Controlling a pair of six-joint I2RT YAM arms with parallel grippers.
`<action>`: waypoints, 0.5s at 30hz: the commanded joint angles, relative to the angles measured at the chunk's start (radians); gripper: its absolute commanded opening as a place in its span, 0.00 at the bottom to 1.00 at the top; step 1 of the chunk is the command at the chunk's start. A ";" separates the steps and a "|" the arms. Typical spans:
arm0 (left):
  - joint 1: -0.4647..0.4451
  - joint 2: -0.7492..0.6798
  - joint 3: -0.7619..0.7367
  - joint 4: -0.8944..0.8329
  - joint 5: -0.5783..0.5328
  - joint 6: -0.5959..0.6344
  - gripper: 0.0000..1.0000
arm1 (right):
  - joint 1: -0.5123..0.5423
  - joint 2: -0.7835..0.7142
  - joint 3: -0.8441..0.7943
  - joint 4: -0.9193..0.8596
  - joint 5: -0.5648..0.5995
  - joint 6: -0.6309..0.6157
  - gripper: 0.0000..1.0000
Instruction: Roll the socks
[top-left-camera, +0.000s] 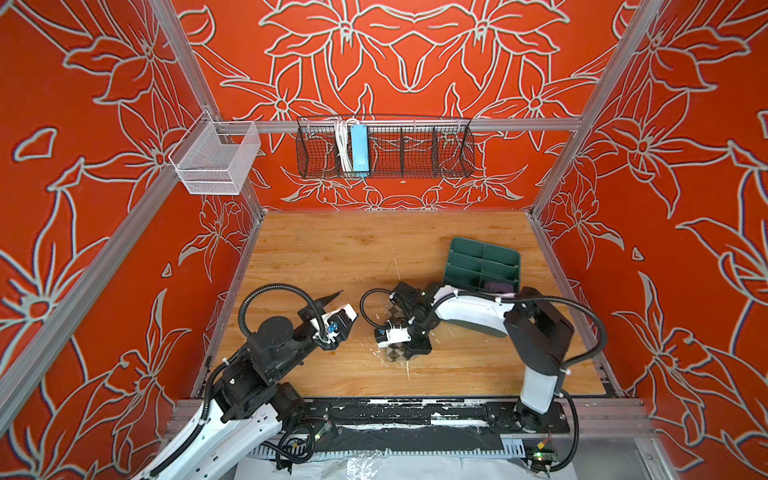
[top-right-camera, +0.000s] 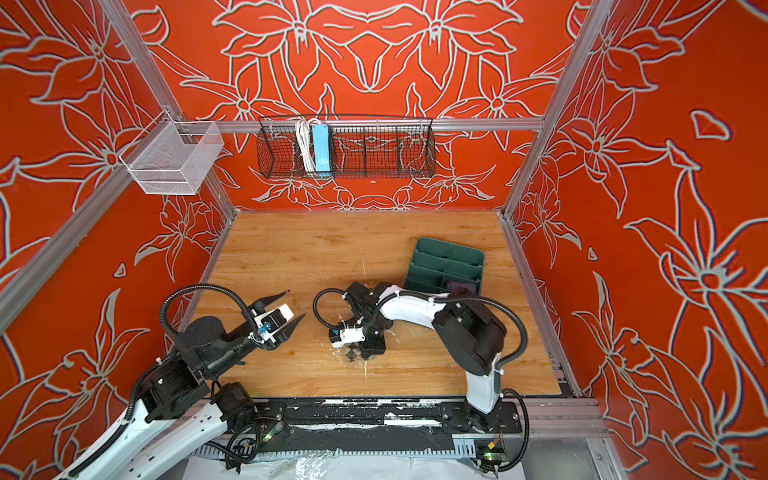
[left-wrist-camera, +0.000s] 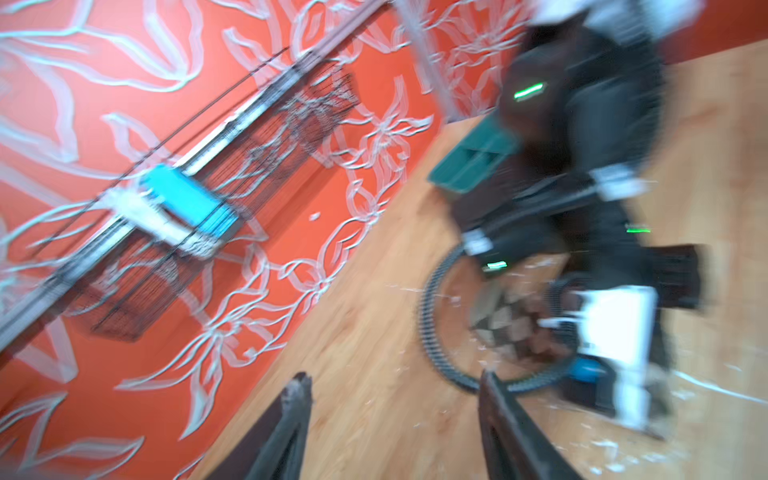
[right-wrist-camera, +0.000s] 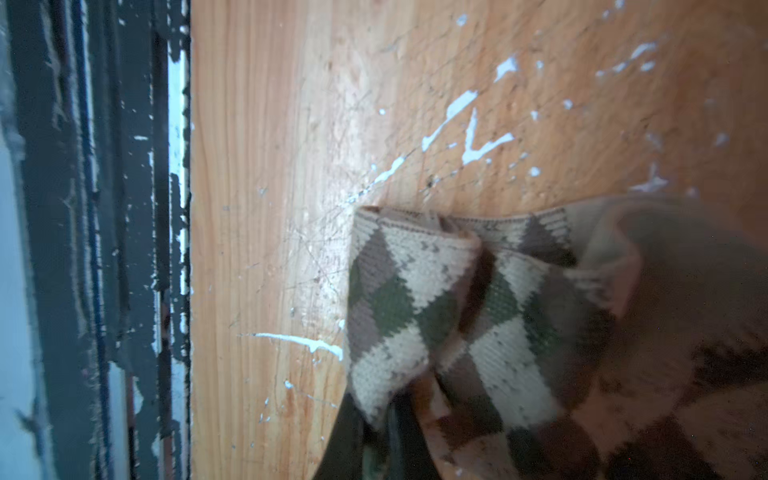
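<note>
**Q:** What was recorded nearest the base?

**A:** The left gripper (top-right-camera: 296, 304) was seen over the table (top-left-camera: 332, 249). Its jaws were spread apart and nothing was held between them. The left wrist view was blurred.

**Q:** What was found just beyond it?

**A:** The right gripper (right-wrist-camera: 374, 415) was pointed down near the table's middle. Its jaws were clamped on a fold of the argyle sock (right-wrist-camera: 415, 299). That sock was bunched and doubled over on the wood beneath the gripper. A strip of bare wood was seen between the two grippers.

**Q:** Where was the purple sock located?

**A:** Farther back, right of centre, in the tray (top-left-camera: 469, 253). The purple sock (top-left-camera: 496, 287) was lodged in its near right compartment, partly hidden by the right arm.

**Q:** What was noted at the far wall?

**A:** A wire basket (top-left-camera: 384, 151) was hung on the rail. A blue power strip (top-left-camera: 358, 149) was stood in it.
</note>
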 joint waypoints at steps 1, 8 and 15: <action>-0.022 0.126 -0.026 -0.168 0.190 0.175 0.64 | -0.044 0.135 0.095 -0.186 -0.120 0.007 0.00; -0.337 0.497 -0.141 0.014 -0.162 0.392 0.69 | -0.076 0.270 0.217 -0.263 -0.049 0.029 0.00; -0.370 0.780 -0.086 0.193 -0.194 0.112 0.64 | -0.077 0.285 0.240 -0.267 -0.029 0.023 0.00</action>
